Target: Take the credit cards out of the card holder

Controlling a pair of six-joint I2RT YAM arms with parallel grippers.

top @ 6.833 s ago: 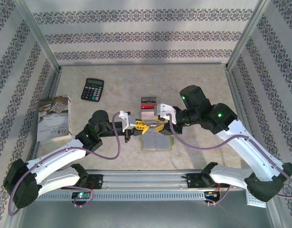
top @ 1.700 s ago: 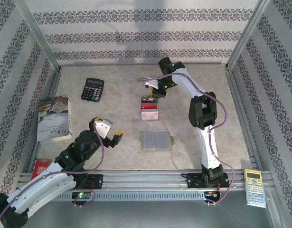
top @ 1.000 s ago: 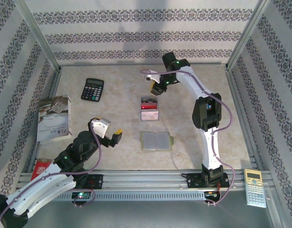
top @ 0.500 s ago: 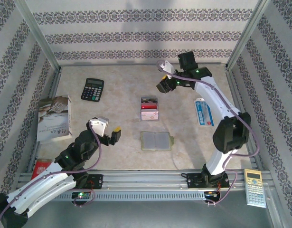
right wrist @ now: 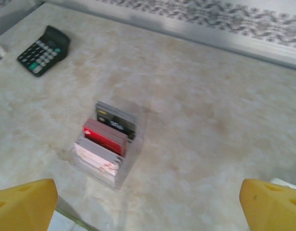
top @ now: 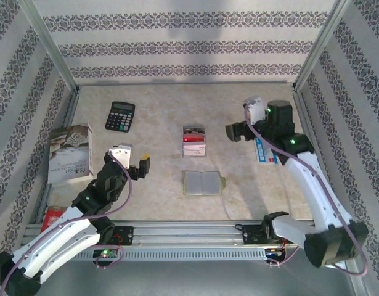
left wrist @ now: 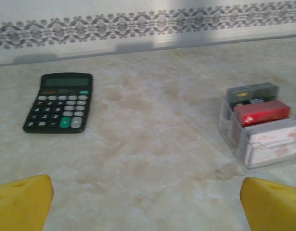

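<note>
Beige marbled tabletop (top: 158, 105) spreads between walls papered in grey patterned bands. Well above the table at the left, the left gripper (top: 135, 166) hangs released over bare table. Its yellow pads (left wrist: 22, 202) sit far apart in the lower corners of the left wrist view, with nothing between them. On the right side of the table the right gripper (top: 233, 131) is just as slack and empty, its fingers pointing left toward the middle. In the right wrist view its pads also stand wide at the bottom corners. Between the two arms, near the centre, the credit cards (top: 193, 140) stand upright in a clear tiered rack (left wrist: 227, 126): a dark grey one farthest, a red one in the middle, a pinkish-white one nearest. Neither gripper touches them; the right one is off to their right, the left one well off to their near left. Just on the near side of the rack, apart from it, the card holder (top: 203, 182) lies opened flat, pale lining up, an olive edge at its right. A blue-and-white packet (top: 261, 150) lies under the right arm, partly covered by it. A black calculator (top: 120, 115) rests toward the far left, and a booklet (top: 71, 154) lies at the left edge of the table.
</note>
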